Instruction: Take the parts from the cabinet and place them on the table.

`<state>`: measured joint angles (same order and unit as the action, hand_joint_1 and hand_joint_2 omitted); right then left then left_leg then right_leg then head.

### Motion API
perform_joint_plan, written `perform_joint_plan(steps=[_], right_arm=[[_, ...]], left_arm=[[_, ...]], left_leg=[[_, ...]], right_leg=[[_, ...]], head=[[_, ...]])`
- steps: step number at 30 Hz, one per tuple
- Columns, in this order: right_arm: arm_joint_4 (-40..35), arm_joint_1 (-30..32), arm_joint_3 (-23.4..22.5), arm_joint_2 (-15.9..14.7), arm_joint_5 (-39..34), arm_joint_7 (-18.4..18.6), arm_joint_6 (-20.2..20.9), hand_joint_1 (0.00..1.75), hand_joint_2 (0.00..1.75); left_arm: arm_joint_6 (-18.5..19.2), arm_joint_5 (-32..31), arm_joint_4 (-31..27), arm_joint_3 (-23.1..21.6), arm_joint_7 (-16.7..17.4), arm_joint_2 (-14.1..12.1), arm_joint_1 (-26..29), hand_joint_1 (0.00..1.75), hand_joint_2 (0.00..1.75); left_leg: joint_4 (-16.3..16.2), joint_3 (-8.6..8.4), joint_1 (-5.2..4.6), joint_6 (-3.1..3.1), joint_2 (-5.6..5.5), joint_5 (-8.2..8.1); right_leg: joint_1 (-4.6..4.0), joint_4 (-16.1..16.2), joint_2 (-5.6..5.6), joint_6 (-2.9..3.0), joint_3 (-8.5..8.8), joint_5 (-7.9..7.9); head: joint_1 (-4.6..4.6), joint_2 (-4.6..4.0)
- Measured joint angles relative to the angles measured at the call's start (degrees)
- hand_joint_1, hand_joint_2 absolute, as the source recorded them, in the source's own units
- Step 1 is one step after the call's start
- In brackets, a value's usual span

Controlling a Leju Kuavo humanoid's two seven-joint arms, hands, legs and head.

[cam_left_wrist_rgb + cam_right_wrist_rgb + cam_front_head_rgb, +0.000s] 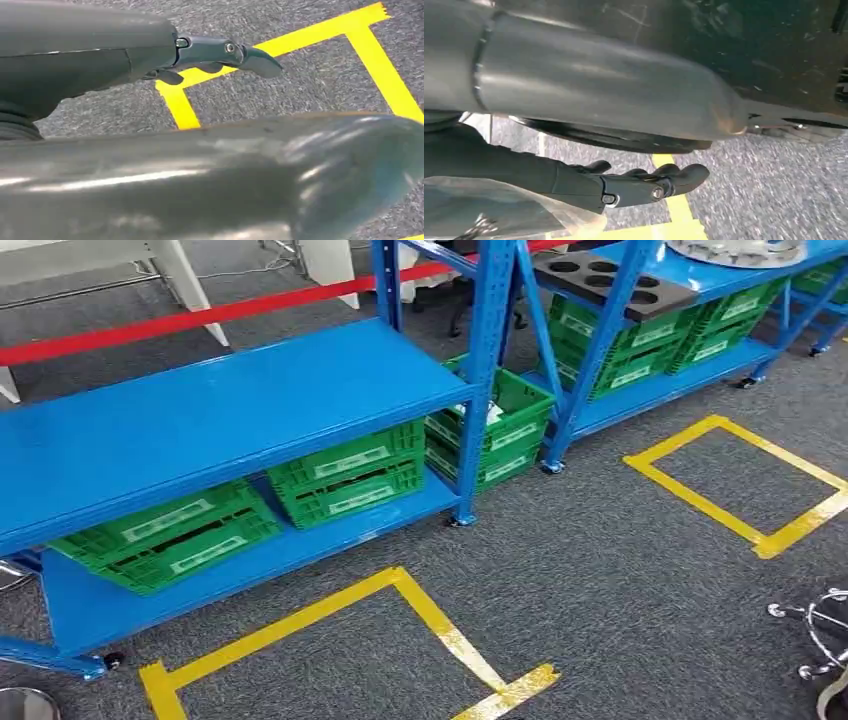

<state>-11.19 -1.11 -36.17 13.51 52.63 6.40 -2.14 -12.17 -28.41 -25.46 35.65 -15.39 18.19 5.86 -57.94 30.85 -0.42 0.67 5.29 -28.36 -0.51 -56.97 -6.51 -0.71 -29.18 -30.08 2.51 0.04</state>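
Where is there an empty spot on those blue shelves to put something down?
The near blue shelf top is bare from end to end, bordered by the blue upright post. The shelf beneath is crowded with green crates. The farther shelf top holds a dark tray with round holes.

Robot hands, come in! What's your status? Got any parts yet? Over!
Left hand empty, right hand empty, both hanging over carpet. No parts taken. Green crates on blue shelving ahead.

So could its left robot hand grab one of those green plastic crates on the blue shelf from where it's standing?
Probably not yet. The left robot hand hangs low over grey carpet, and the green plastic crates sit tucked under the blue metal shelf.
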Motion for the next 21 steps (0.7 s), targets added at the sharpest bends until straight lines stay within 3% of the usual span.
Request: perform_joint_plan(steps=[3,4,5,6,8,9,10,11,12,13,14,15,18,19,20,21], right_arm=[[0.0,-0.18,-0.13,0.0,0.13,-0.02,0.02,0.0,0.0],[-0.02,-0.29,-0.17,-0.02,0.17,-0.02,0.02,0.0,0.0],[0.0,-0.18,-0.26,0.0,0.31,-0.09,0.07,0.0,0.0],[0.0,-0.15,-0.42,-0.02,0.31,-0.11,0.09,0.0,0.0],[0.02,-0.07,-0.59,-0.02,0.35,-0.09,0.09,0.0,0.0],[0.02,0.02,-0.66,-0.02,0.35,-0.11,0.09,0.0,0.0],[0.02,0.0,-0.72,-0.02,0.37,-0.11,0.13,0.0,0.0],[0.02,-0.05,-0.76,-0.02,0.44,-0.11,0.13,0.0,0.0],[0.02,-0.07,-0.79,-0.02,0.48,-0.11,0.13,0.0,0.0],[0.02,-0.06,-0.81,-0.02,0.5,-0.11,0.13,0.0,0.0],[0.02,-0.05,-0.87,-0.02,0.5,-0.11,0.13,0.0,0.0],[0.07,-0.03,-0.92,-0.02,0.5,-0.11,0.18,0.0,0.0],[0.07,-0.15,-0.94,-0.02,0.52,-0.04,0.18,0.0,0.0],[0.07,-0.18,-0.94,0.06,0.52,-0.07,0.22,0.0,0.0],[0.04,-0.21,-0.94,0.07,0.52,-0.09,0.26,0.0,0.0],[0.07,-0.11,-0.94,0.07,0.52,-0.13,0.3,0.0,0.0]], left_arm=[[-0.22,0.46,0.02,-0.09,0.31,0.02,0.2,0.0,0.0],[-0.24,0.5,0.02,-0.17,0.39,0.18,0.19,0.0,0.0],[-0.28,0.63,0.02,-0.35,0.41,0.17,0.14,0.0,0.0],[-0.26,0.7,0.02,-0.52,0.42,0.15,0.11,0.0,0.0],[-0.26,0.83,0.0,-0.79,0.42,0.15,0.09,0.0,0.0],[-0.28,1.05,0.02,-0.85,0.44,0.13,0.15,0.0,0.0],[-0.33,1.09,0.02,-0.87,0.44,0.13,0.21,0.0,0.0],[-0.33,1.16,0.02,-0.92,0.44,0.13,0.23,0.0,0.0],[-0.35,1.18,0.02,-0.96,0.44,0.13,0.22,0.0,0.0],[-0.35,1.22,0.02,-1.0,0.44,0.15,0.2,0.0,0.0],[-0.35,1.25,0.02,-1.03,0.44,0.13,0.18,0.0,0.0],[-0.39,1.25,0.0,-1.07,0.44,0.13,0.13,0.0,0.0],[-0.44,1.29,0.02,-1.09,0.44,0.07,0.51,0.0,0.0],[-0.48,1.31,0.02,-1.09,0.44,-0.02,0.49,0.0,0.0],[-0.5,1.35,0.02,-1.11,0.44,0.02,0.51,0.0,0.0],[-0.55,1.57,0.02,-1.16,0.44,0.0,0.43,0.0,0.0]], left_leg=[[0.24,0.57,-0.11,0.71,-2.07,0.24],[0.59,0.28,0.43,1.13,-2.72,0.7],[0.6,0.41,0.53,1.39,-3.27,0.85],[0.6,0.61,0.56,1.55,-4.0,0.96],[0.57,0.87,0.56,1.7,-5.35,1.07],[0.53,0.91,0.56,1.69,-6.32,1.09],[0.51,0.84,0.57,1.62,-7.16,1.13],[0.48,0.76,0.61,1.55,-8.02,1.17],[0.4,0.69,0.66,1.51,-8.88,1.17],[0.28,0.66,0.77,1.29,-9.76,1.14],[0.15,0.83,0.7,1.01,-10.32,1.12],[-0.45,1.35,0.52,0.56,-11.19,1.05],[-0.1,2.12,0.94,-0.6,-12.79,1.68],[-0.45,2.24,1.02,-0.75,-12.94,1.38],[-1.72,2.66,0.62,-1.02,-9.88,0.3],[-5.34,4.25,0.62,-1.32,-7.64,-2.06]], right_leg=[[0.03,0.18,-1.91,-0.65,0.45,-0.08],[0.36,-0.33,0.01,-1.31,-0.25,-0.75],[0.47,-2.37,3.77,-1.62,-0.91,-2.34],[0.63,-6.23,5.47,-1.76,-2.62,-4.62],[0.69,-14.75,6.27,-2.03,-6.67,-8.26],[0.69,-17.71,6.3,-2.08,-8.27,-8.73],[0.7,-17.2,6.3,-2.06,-8.2,-7.49],[0.73,-14.11,6.41,-1.97,-6.9,-5.05],[0.8,-9.37,6.82,-1.92,-4.73,-2.22],[1.02,-3.93,8.41,-1.9,-2.28,0.49],[1.27,-1.4,11.43,-1.83,-1.07,0.16],[1.44,0.02,11.82,-1.62,-0.7,-0.21],[1.03,-0.48,10.11,-0.66,-0.39,0.02],[1.59,0.03,9.18,-0.03,-0.22,0.4],[1.4,0.07,8.54,0.14,-0.12,0.37],[1.34,0.07,7.62,0.44,-0.09,0.29]], head=[[0.04,0.0],[-0.04,0.0],[0.28,0.0],[0.33,0.0],[0.31,0.0],[0.28,0.0],[0.28,0.0],[0.26,0.0],[0.28,0.0],[0.3,0.0],[0.24,0.0],[0.26,0.0],[0.22,0.0],[0.19,0.0],[0.01,0.0],[-0.5,0.0]])
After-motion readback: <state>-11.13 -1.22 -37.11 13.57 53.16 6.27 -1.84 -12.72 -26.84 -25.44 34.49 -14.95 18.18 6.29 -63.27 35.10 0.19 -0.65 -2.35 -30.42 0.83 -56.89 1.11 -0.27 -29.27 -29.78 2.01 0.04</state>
